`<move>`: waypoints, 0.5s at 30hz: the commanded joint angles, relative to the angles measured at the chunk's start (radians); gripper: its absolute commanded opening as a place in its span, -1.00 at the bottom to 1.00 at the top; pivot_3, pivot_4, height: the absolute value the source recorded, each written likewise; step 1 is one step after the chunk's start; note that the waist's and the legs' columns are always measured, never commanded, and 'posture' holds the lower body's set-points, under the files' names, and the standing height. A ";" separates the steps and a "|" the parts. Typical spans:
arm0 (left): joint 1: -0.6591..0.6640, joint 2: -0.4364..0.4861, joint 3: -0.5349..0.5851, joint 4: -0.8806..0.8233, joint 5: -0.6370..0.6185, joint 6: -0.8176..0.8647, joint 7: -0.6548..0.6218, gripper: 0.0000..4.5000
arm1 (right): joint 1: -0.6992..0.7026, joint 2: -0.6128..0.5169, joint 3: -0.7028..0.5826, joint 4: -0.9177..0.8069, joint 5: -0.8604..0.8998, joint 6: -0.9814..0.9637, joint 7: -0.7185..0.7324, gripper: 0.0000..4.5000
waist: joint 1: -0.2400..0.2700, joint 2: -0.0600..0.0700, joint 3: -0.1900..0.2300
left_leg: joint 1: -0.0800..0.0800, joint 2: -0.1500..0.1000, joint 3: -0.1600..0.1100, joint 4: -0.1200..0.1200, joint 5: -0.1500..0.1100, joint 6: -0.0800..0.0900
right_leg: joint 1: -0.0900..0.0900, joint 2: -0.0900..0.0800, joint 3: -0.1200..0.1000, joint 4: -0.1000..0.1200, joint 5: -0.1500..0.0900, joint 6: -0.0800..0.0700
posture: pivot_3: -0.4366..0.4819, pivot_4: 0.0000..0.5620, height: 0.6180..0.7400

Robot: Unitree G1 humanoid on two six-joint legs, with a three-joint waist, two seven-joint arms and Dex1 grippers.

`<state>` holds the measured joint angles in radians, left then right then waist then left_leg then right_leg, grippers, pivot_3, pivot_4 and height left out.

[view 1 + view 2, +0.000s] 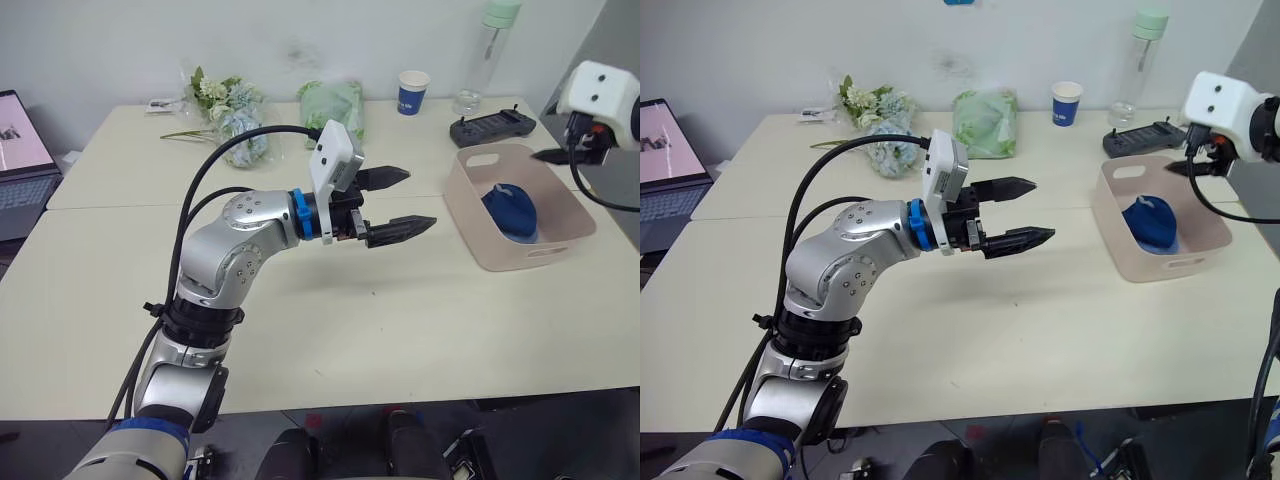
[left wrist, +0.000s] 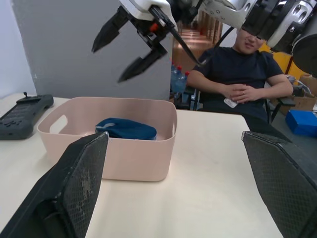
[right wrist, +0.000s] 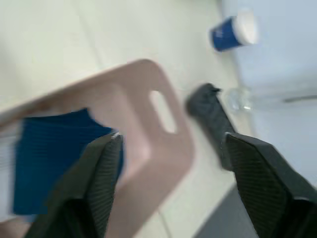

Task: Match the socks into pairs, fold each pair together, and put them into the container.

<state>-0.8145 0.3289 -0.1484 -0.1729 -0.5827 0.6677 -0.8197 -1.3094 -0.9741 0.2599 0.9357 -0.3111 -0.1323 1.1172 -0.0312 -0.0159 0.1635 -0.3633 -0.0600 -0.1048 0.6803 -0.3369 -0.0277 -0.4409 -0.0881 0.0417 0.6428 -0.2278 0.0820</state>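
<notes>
Socks [image 1: 510, 210] in dark blue lie folded inside the pink container [image 1: 470, 215] near the desk's [image 1: 330, 330] right edge. Left gripper [image 1: 400, 203] hovers over mid-desk, fingers spread and empty. Right gripper [image 2: 130, 48] hangs above the container, fingers released.

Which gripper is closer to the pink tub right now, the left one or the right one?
The right gripper. It hangs open just above the pink tub, near its far rim. The left gripper, also open, is over bare table beside the tub, a clear gap away.
</notes>
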 commanded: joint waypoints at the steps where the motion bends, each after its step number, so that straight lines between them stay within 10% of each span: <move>1: -0.029 0.002 0.015 -0.007 0.007 -0.021 -0.008 1.00 | 0.035 0.026 0.019 0.080 -0.044 -0.074 -0.084 -0.03 | 0.000 0.000 0.000 | 0.000 0.000 0.001 0.000 0.000 0.000 | 0.000 0.000 0.000 0.000 0.000 0.000 | -0.05 -0.47 1.00; 7: -0.016 0.016 0.024 -0.027 0.011 -0.013 0.009 1.00 | 0.079 0.092 0.054 0.186 -0.098 -0.132 -0.186 -0.98 | -0.003 0.001 0.000 | 0.000 0.000 0.001 0.000 0.000 0.000 | -0.001 0.000 0.001 0.001 0.000 0.000 | -0.05 -0.47 1.00; 15: 0.009 0.019 0.030 -0.077 0.010 0.013 0.046 1.00 | 0.167 0.156 0.062 0.269 -0.101 -0.130 -0.179 -0.99 | -0.005 0.001 0.000 | 0.000 0.001 0.001 0.001 0.000 0.000 | 0.000 0.000 0.001 0.001 0.000 0.000 | -0.05 -0.47 1.00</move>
<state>-0.8048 0.3457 -0.1339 -0.2122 -0.5694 0.6886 -0.7779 -1.1267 -0.8023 0.3367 1.2008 -0.4190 -0.2599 0.9342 -0.0361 -0.0153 0.1633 -0.3632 -0.0594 -0.1041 0.6812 -0.3367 -0.0279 -0.4414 -0.0884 0.0428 0.6442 -0.2277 0.0819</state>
